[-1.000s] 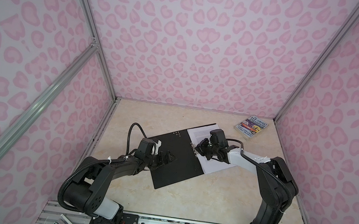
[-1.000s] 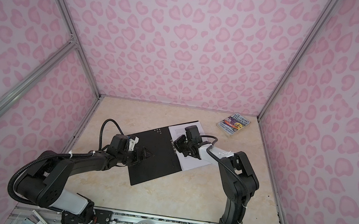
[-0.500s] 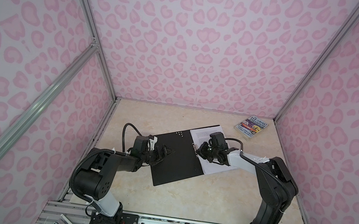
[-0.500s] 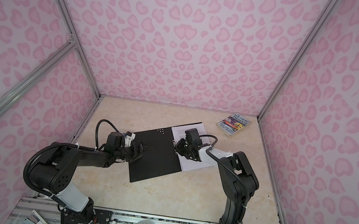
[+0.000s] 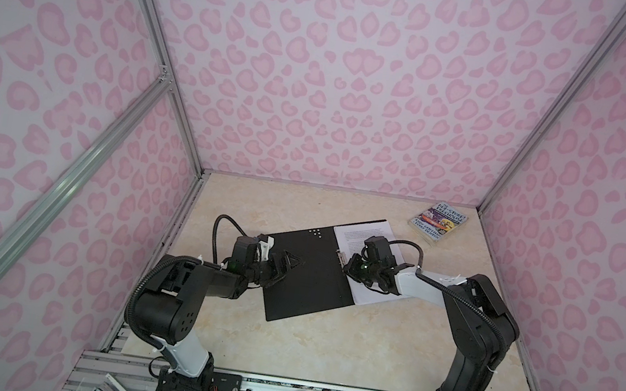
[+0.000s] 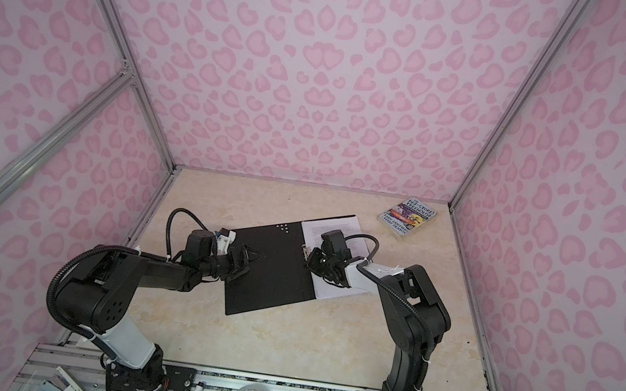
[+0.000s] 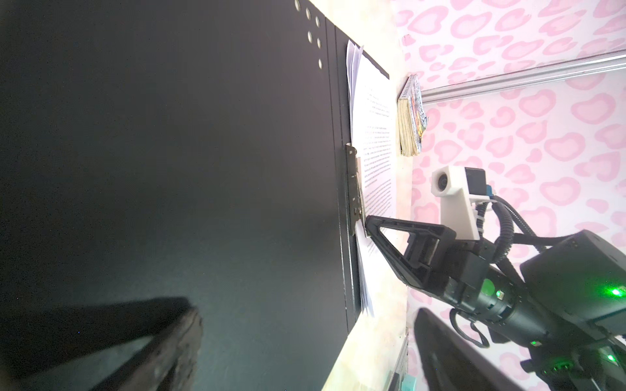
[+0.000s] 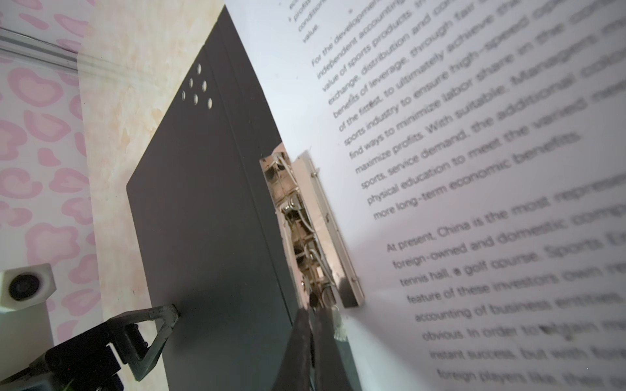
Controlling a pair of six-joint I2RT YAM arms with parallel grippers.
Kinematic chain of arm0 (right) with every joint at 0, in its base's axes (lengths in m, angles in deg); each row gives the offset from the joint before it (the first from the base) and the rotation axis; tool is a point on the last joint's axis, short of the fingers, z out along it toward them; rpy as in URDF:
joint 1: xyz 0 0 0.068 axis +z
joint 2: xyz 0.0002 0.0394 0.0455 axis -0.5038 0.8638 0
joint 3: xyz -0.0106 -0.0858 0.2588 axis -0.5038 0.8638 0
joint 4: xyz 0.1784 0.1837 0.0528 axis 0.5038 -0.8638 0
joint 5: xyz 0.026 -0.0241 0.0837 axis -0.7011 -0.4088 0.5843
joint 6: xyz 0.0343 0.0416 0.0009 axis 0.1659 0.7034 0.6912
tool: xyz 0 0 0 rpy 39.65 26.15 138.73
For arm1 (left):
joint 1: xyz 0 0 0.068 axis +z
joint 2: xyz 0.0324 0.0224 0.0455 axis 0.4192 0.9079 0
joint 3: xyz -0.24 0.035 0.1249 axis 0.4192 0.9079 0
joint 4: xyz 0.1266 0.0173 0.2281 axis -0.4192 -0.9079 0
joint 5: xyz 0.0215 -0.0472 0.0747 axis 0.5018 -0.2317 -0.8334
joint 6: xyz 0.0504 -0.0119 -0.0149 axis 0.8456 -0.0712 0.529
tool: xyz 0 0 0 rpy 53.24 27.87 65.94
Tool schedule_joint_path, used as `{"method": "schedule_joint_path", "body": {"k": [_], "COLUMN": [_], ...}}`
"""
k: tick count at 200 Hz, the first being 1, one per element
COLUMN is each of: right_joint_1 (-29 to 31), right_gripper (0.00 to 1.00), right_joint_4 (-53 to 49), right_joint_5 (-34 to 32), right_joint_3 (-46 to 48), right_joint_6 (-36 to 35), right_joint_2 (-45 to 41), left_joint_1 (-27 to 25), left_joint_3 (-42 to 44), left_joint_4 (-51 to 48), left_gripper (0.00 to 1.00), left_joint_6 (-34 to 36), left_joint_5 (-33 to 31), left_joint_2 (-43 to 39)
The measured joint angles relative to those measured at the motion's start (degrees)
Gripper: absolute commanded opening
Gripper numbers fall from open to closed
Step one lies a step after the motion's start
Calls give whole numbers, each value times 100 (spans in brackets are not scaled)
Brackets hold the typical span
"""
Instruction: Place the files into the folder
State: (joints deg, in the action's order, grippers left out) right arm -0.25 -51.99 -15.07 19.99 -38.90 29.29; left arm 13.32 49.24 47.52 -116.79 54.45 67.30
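Clenched w/ nothing held, the right claw [image 5: 348,263] is set tip-first against the clip [image 8: 306,233] at the spine of the folder [image 5: 303,275], laid open, black inside up; the left claw [image 5: 283,270] is spread wide, one finger [image 8: 171,310] on the left cover. The files [image 5: 358,232] are already stacked on the right half, edge at the clip, just beside the right claw; prob. left: clip secured & cover shut.

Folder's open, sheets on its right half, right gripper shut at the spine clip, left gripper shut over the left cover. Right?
Not quite: the left gripper is open, jaws spread over the left cover of the folder, as a top view shows. The rest holds: the files lie on its right half, the right gripper shut at the spine clip.
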Motion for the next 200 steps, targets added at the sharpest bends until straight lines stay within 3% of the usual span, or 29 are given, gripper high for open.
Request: {"method": "schedule_joint_path", "body": {"k": [86, 200], "right_joint_1": [50, 365], "right_gripper": [0, 0], "right_joint_4": [195, 192], "right_joint_5": [-181, -911], "right_joint_3": [144, 31], "right_joint_6": [-280, -374], "right_joint_2": [127, 59], "left_joint_1": [24, 26], "left_joint_3": [-2, 0], "left_joint_4": [20, -55], "left_gripper": [100, 100], "left_joint_6": [0, 22], "left_joint_5": [52, -50], "left_joint_2": [15, -57]}}
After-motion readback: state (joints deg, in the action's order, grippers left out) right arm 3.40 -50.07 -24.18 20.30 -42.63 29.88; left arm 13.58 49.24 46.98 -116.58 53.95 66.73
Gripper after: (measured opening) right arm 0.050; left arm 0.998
